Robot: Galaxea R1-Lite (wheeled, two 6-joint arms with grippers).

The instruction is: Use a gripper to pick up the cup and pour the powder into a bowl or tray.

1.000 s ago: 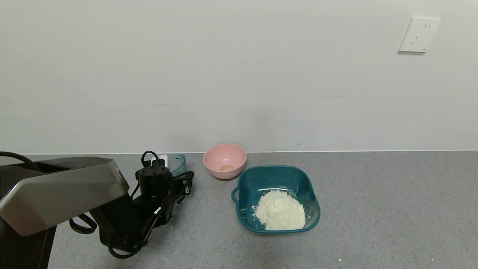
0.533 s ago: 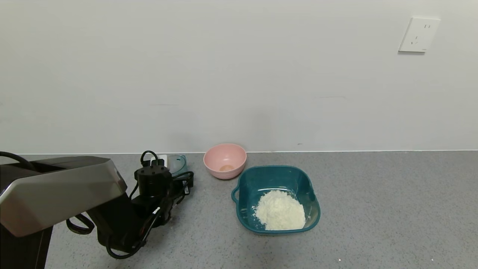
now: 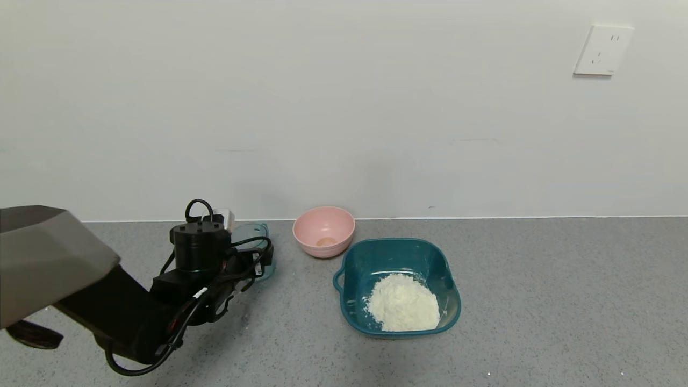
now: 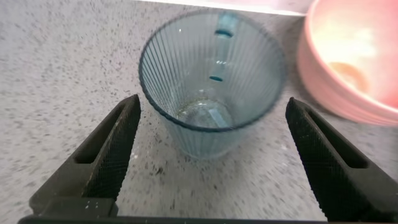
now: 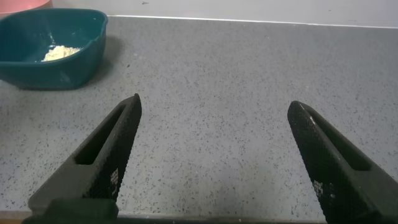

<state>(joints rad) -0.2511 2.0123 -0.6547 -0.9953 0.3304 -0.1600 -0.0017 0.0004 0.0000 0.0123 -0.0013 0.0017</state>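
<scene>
The pale-teal ribbed cup [image 4: 208,93] stands upright and empty on the grey counter. In the head view the cup [image 3: 248,233] is partly hidden behind my left wrist. My left gripper [image 4: 212,106] is open, its fingertips either side of the cup's rim and apart from it; in the head view the left gripper [image 3: 252,260] is at the left. The white powder [image 3: 402,307] lies heaped in the dark teal basin [image 3: 349,269] to the right. My right gripper [image 5: 214,106] is open and empty over bare counter, with the basin [image 5: 62,65] farther off.
A pink bowl [image 3: 323,228] stands by the wall between the cup and the basin, close beside the cup in the left wrist view [image 4: 348,56]. The wall runs along the counter's back edge, with a socket [image 3: 603,49] high at the right.
My left arm has risen a little, still over the cup. The cup stays on the counter and shows more. The basin and pink bowl have not moved.
</scene>
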